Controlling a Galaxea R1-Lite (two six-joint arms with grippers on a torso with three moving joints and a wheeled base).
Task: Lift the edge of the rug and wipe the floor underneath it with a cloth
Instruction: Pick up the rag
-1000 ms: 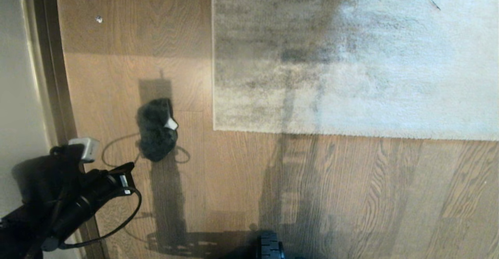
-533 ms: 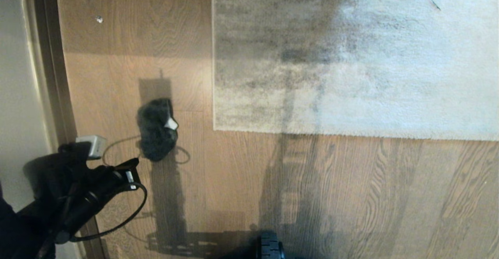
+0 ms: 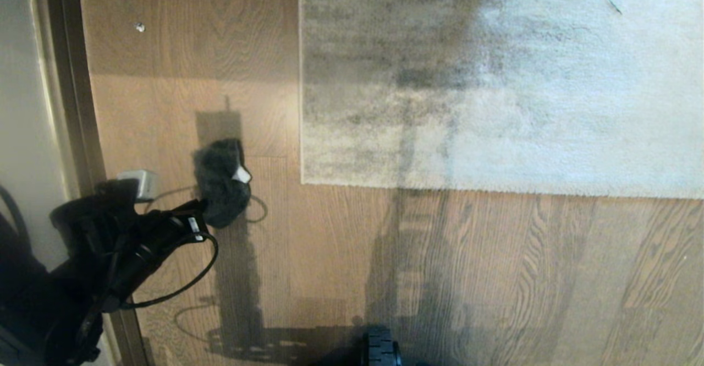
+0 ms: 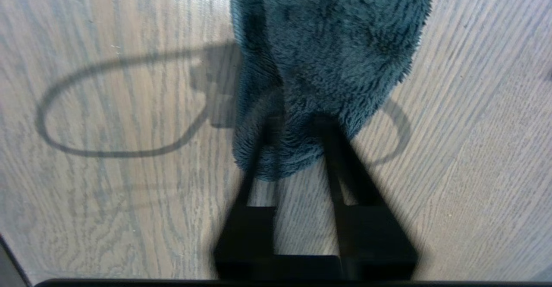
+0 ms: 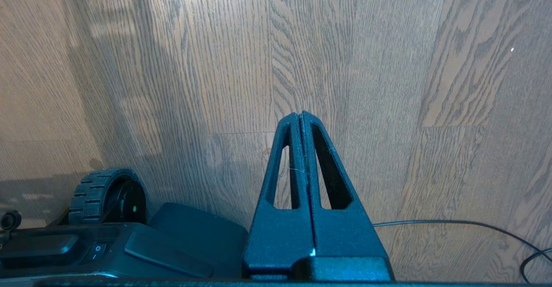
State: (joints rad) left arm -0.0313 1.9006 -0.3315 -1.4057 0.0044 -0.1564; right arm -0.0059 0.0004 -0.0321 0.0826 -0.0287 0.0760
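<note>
the left claw (image 4: 293, 127) hangs low over the floor (image 3: 495, 278) with its jaws parted a little, a narrow gap between them. its two tips lie at the near end of the cloth (image 4: 327, 54), one on either side of a fold of pile, but they have not closed and nothing is gripped. whether the tips press into the fabric or just brush it cannot be told. in the head view the same claw (image 3: 199, 218) sits right against the lower end of the cloth (image 3: 220, 181), which lies on bare planks to the left of the rug, well apart from the rug edge (image 3: 440, 187).

the cloth looks light, soft and fluffy, bunched into a lump, so it should squash and drape rather than resist. a pinch on the raised fold at the near end seems the best hold; too shallow a bite might only catch loose pile and slip off.

the rug lies flat, its edge not yet lifted. it looks limp and heavier, likely to sag when raised by its corner.

the right claw (image 5: 300, 118) is pressed fully closed and empty, parked above the floor beside the base.
</note>
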